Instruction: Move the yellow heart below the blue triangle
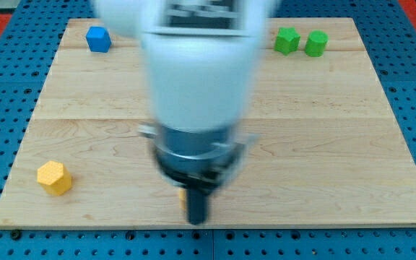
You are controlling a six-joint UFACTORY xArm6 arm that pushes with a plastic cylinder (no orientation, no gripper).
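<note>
Rod: blurred; my tip (pixel 197 221) is seen near the board's (pixel 338 144) bottom edge, nothing held. A yellow sliver (pixel 183 193), possibly the heart, is largely hidden beside it. Blue block (pixel 98 39): top left, shape unclear. Yellow block (pixel 54 178): bottom left. Two green blocks (pixel 287 40) (pixel 315 43): top right.

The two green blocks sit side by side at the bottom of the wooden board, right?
Not quite. The camera view shows the two green blocks side by side at the view's top right of the wooden board, not the bottom.
</note>
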